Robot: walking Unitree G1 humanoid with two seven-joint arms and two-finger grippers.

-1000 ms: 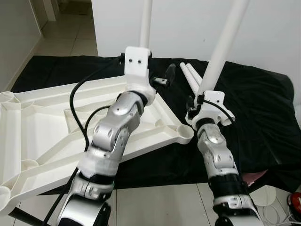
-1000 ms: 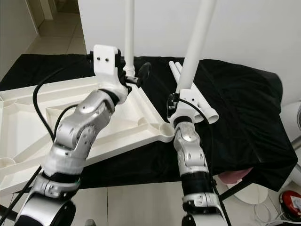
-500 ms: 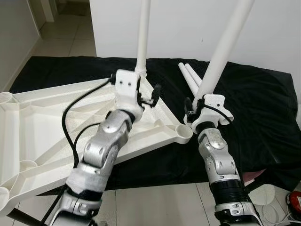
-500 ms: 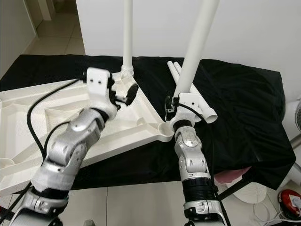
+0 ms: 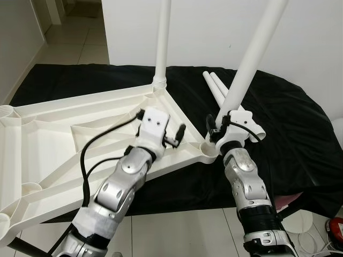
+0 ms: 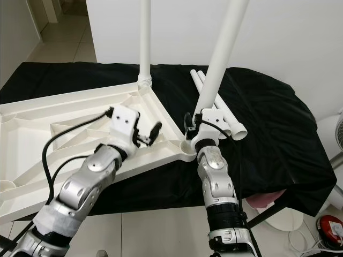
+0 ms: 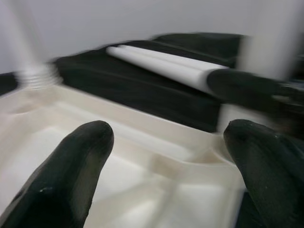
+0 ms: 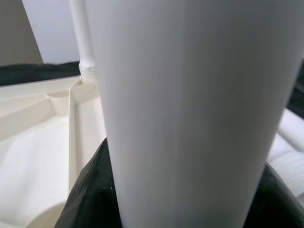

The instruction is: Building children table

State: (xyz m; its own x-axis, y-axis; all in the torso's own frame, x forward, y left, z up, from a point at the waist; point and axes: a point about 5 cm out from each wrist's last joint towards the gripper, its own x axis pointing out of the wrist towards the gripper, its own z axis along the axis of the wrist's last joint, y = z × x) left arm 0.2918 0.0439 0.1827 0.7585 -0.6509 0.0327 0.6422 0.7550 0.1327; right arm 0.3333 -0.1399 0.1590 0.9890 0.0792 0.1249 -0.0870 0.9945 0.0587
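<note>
Upturned on a black cloth, the white plastic tabletop is seen with its ribbed underside facing up and round leg sockets at its corners. One white leg is stood upright in the far corner socket, its threaded collar seated at the rim. A second leg is held by the right gripper, whose black fingers are closed round the tube near its lower end; this leg is tilted, leaning away from the robot and to its right, with its foot just beside the near-right corner socket. The right arm is raised from below with the forearm nearly vertical and the wrist bent toward the socket. Two further legs are laid side by side on the cloth behind the held one. The left arm is extended forward and upward across the tabletop's near edge, and the left gripper is poised above the tabletop's inner surface near the same corner, its two fingers spread wide apart with nothing held between them.
</note>
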